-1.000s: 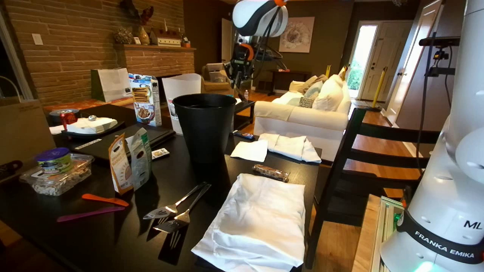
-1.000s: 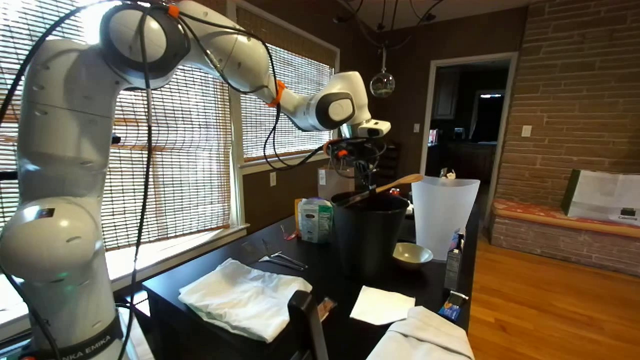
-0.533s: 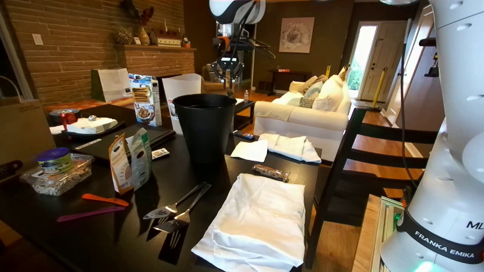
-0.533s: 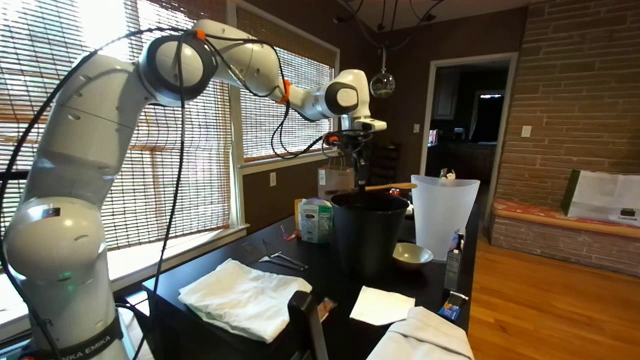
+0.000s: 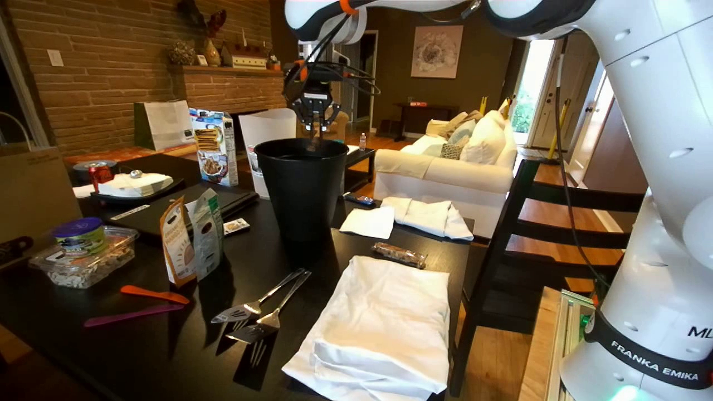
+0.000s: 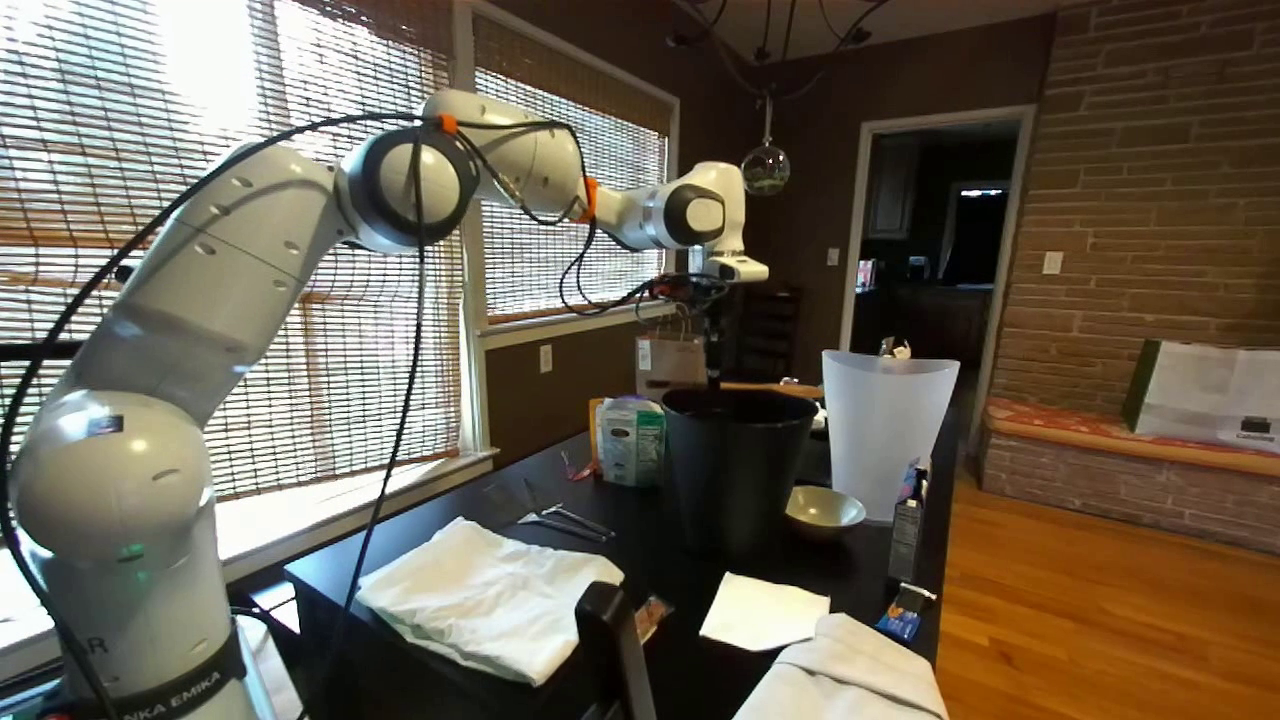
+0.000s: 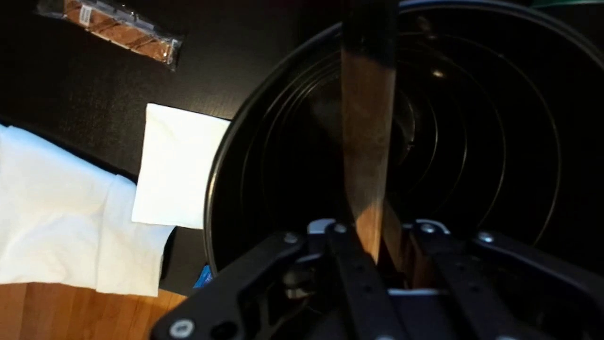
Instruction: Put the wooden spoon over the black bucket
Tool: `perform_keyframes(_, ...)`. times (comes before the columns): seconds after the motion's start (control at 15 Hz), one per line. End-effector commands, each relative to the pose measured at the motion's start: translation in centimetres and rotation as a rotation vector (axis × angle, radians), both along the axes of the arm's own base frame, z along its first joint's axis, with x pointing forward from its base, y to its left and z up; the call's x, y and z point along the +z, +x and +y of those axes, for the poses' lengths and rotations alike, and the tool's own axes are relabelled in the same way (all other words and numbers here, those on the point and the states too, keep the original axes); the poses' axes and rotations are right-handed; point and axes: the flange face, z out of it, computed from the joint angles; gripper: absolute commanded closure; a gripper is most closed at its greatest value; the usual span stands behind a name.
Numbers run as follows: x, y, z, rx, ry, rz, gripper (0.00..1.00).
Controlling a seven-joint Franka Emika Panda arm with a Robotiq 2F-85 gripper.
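Rim of the black bucket (image 5: pixel 298 195) is circling the space directly below the gripper (image 5: pixel 317 130), and in both exterior views the fingers (image 7: pixel 354 274) are ending just above that edge. In the wrist view the edge is curving past the fingers on their left, and the dark inner wall is dropping away beneath them. Farther left of the gripper, a white napkin (image 7: pixel 181 165) is lying just beside the bucket, a folded cloth (image 7: pixel 71 212) is spreading beyond it along the edge of the table (image 7: pixel 94 89), and a wrapped bar (image 7: pixel 120 30) is resting well apart. In an exterior view, a translucent bin (image 6: pixel 885 440) is standing near the bucket, out past the gripper on the side away from the base of the arm (image 6: pixel 255 265), with a bowl (image 6: pixel 823 508) sitting low beside the bucket. Well below the gripper, pouches (image 5: pixel 179 245) are standing upright and serving tools (image 5: pixel 270 320) are lying on the table. Open air is surrounding the gripper above the bucket's mouth.

The gripper is pointing down and clenching the wooden spoon (image 7: pixel 368 127) over the bucket's opening, its fingers pressing on it from either side. In the wrist view a long flat stretch of it is running ahead from between the fingers across the mouth. In an exterior view the spoon's other end (image 6: pixel 770 387) is reaching out from the fingers, away from the base of the arm. Whether the spoon is touching the rim is not showing clearly.
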Motion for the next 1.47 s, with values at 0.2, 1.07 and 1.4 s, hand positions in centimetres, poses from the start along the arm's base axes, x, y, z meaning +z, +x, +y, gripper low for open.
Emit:
perform_keyframes(0.2, 0.0, 3.1, 0.5, -0.155, 0.013, -0.066, 0.95)
perform_keyframes(1.07, -1.2, 4.9, 1.4, -0.258, 0.003, -0.085, 0.95)
perform_keyframes(1.4, -1.2, 5.1, 2.1, -0.261, -0.002, -0.084, 0.95)
